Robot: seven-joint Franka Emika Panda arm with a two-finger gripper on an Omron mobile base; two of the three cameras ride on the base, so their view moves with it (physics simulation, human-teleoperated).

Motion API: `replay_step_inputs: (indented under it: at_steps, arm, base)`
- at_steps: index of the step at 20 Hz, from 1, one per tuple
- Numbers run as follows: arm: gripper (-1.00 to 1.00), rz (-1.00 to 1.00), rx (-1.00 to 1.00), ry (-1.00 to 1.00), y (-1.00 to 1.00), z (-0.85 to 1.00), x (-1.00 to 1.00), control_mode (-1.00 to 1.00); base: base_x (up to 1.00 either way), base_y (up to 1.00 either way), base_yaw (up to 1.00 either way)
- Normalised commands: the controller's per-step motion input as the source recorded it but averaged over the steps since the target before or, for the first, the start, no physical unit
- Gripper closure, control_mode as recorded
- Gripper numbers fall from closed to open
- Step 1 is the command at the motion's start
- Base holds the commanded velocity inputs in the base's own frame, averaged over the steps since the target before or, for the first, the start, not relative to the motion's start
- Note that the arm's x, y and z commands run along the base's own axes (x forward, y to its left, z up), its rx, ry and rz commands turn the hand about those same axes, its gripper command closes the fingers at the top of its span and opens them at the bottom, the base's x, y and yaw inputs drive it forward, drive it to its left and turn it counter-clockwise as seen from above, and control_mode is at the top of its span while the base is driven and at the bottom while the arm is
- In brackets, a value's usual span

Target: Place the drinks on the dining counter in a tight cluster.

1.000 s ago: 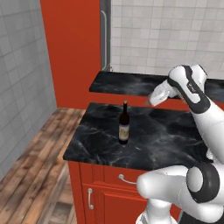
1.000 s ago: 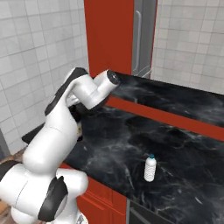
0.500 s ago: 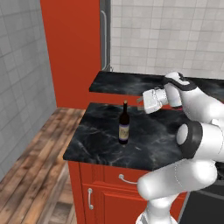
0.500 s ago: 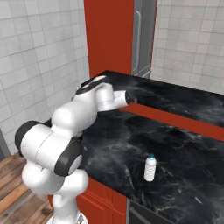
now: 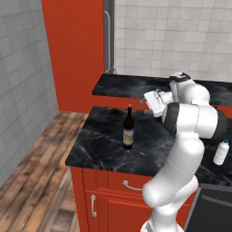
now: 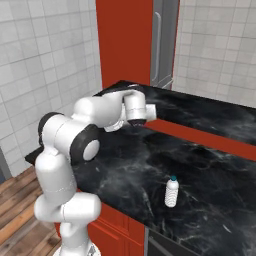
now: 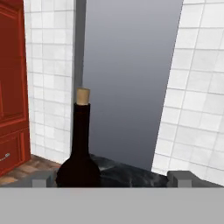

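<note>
Compared with half a second earlier, the arm has folded further over the worktop, swinging the claw toward the wine bottle.

Left base view: the wine bottle stands upright at centre frame on the lower worktop, apart from the claw, which hangs just right of and above its neck. A water bottle stands at the right edge. The dining counter runs behind, centre to right.

Right base view: the water bottle stands lower centre on the worktop; the dining counter crosses the upper right.

Hand view: the wine bottle sits left of centre. Fingertips stand fully spread, holding nothing.

Centre the bottle between the fingers before advancing; grip the body low, keeping it upright.
</note>
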Motion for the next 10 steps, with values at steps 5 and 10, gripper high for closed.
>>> replay_step_inputs:
  at_steps: [5, 10]
  arm:
    - [-1.00, 0.00, 0.00, 0.00, 0.02, -0.53, -0.07, -1.00]
    - [-1.00, 0.00, 0.00, -0.04, 0.02, -0.69, -0.12, -1.00]
  base:
    - [0.00, 0.00, 0.00]
    - [0.00, 0.00, 0.00]
